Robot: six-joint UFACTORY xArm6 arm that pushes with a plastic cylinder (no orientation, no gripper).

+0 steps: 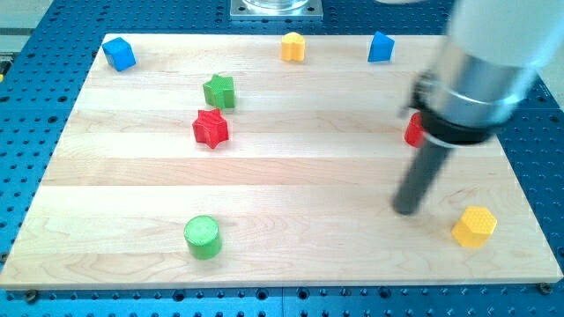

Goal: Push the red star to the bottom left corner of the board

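Robot's bare rod tip, with no jaws, moves low over the board's right part, well apart from the red star toward its left side.

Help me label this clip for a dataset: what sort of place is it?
Probably a robotics lab bench: a wooden board on a blue perforated table, small blocks like the red star, and my tip right of it.

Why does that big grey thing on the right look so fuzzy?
In the camera view, the arm's grey body is moving fast, so it blurs, and so does my tip; the red star looks sharper. Lighting is even, shadows soft, and the arm half hides a red block.
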